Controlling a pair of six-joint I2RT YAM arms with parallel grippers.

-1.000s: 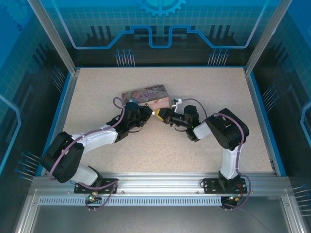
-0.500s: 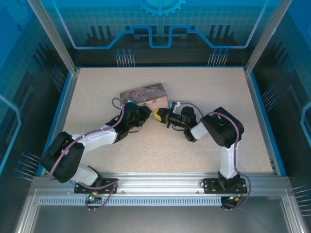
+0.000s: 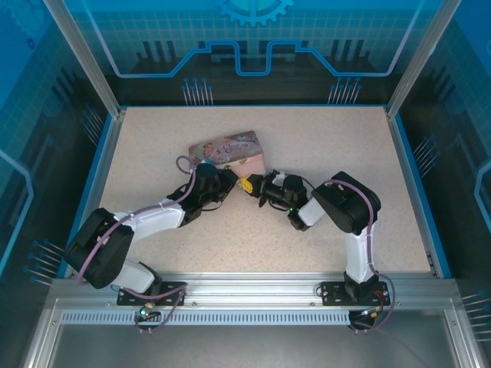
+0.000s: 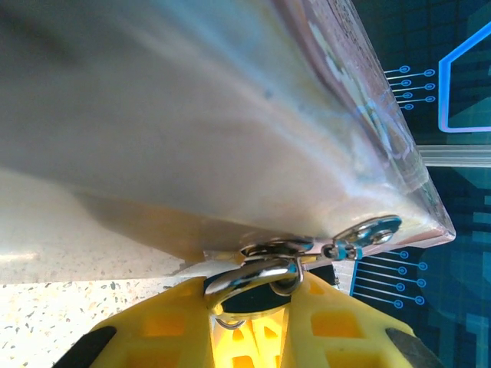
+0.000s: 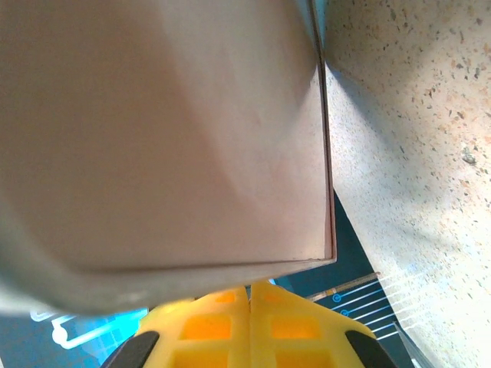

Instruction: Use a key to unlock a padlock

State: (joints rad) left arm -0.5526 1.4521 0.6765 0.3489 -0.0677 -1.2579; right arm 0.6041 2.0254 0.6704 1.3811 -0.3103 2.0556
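Works over speckled beige counter [image 3: 322,138], against pink illustrated tin box [image 3: 228,148] ahead. Nips tiny bluish-silver metal padlock [image 4: 257,270] in narrowed left pincer [image 4: 253,297], under tin's edge. Presses right pincer [image 5: 251,297] shut; cannot tell of dark grey key within. Likely lining up; next needs fine keyhole aiming.
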